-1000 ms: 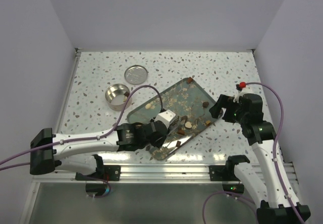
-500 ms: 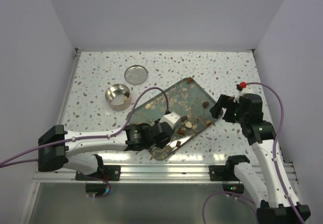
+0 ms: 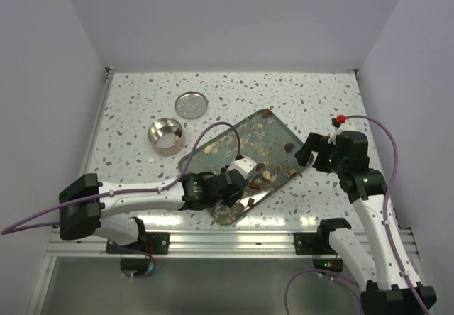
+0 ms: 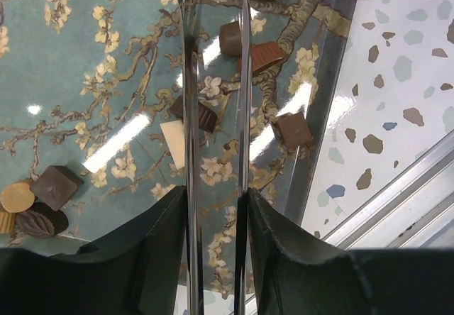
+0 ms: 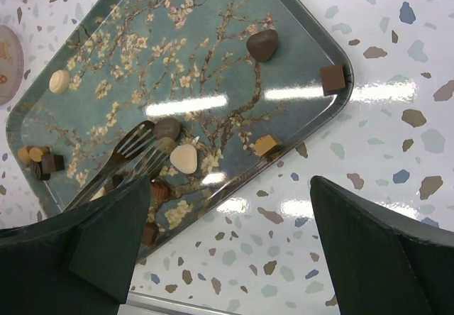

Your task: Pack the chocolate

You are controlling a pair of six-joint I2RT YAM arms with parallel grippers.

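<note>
Several pieces of chocolate lie scattered on a teal blossom-patterned tray [image 3: 248, 134]. My left gripper [image 3: 237, 180] [image 4: 213, 208] hovers over the tray's near end, shut on thin metal tweezers [image 4: 189, 81]. Their fork-like tips [image 5: 138, 145] sit by a dark round piece [image 5: 168, 127] and a cream heart [image 5: 184, 158]. Between and beside the blades lie a dark square [image 4: 230, 37], a brown piece [image 4: 266, 54] and a cream piece [image 4: 172, 133]. My right gripper [image 3: 306, 153] [image 5: 230, 208] hangs open above the table, just off the tray's right edge, holding nothing.
A round metal tin [image 3: 165, 134] holding a few pieces stands left of the tray, its lid [image 3: 191, 105] lying flat behind it. An aluminium rail [image 3: 234, 240] runs along the near table edge. White walls close in the left, right and back.
My left arm has slid rightward over the tray's near end, carrying the tweezers towards the cream heart. The right arm has stayed put.
</note>
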